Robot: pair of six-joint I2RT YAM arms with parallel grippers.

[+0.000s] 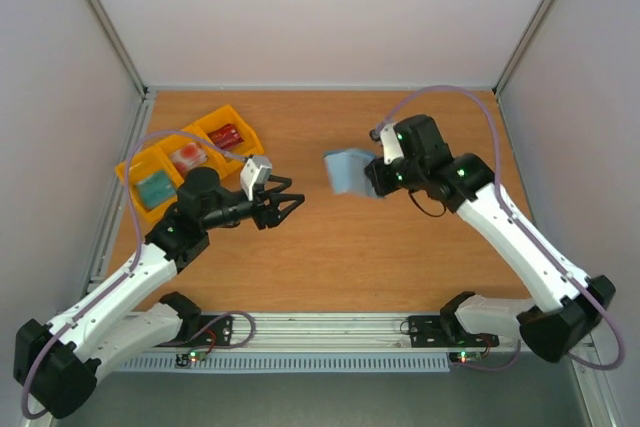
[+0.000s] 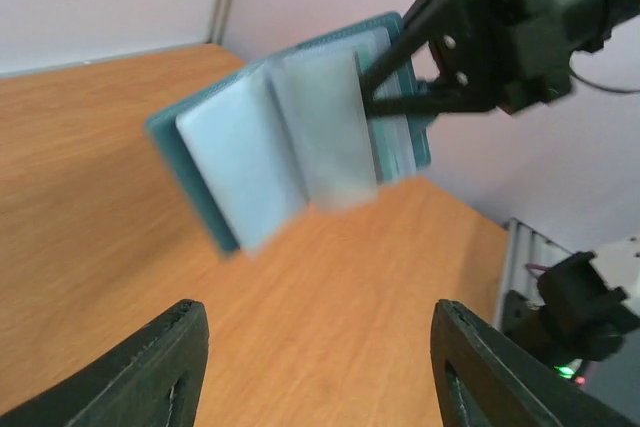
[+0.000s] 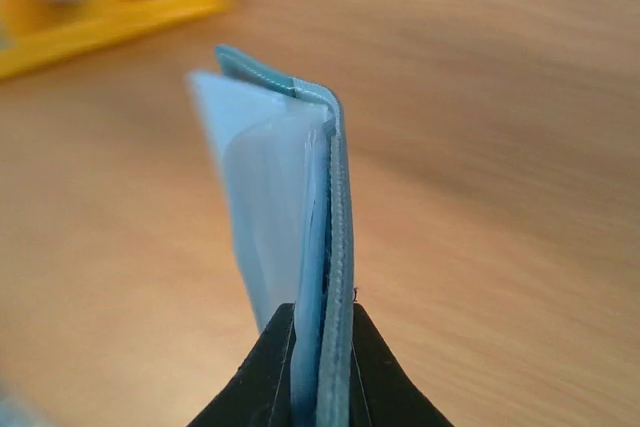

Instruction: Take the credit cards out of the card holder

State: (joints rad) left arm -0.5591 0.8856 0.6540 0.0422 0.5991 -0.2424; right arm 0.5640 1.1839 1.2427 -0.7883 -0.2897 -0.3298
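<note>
Right gripper (image 3: 322, 315) sits closest to you in its wrist view, 2 black fingers pinched tight on one edge of the card holder (image 3: 300, 197), which shows edge-on there. From the left wrist view you can see that slate-blue wallet hanging open in the air above the wooden table (image 1: 350, 267). Its pale inner flaps are fanned out, and what looks like a teal-green card (image 2: 400, 145) is tucked in the pocket next to those fingers. Your left gripper (image 1: 288, 203) is spread wide, holding nothing, pointed at the wallet but well apart from it. Yellow tray (image 1: 137, 169) sits far left with 3 compartments, each holding something too small to call.
</note>
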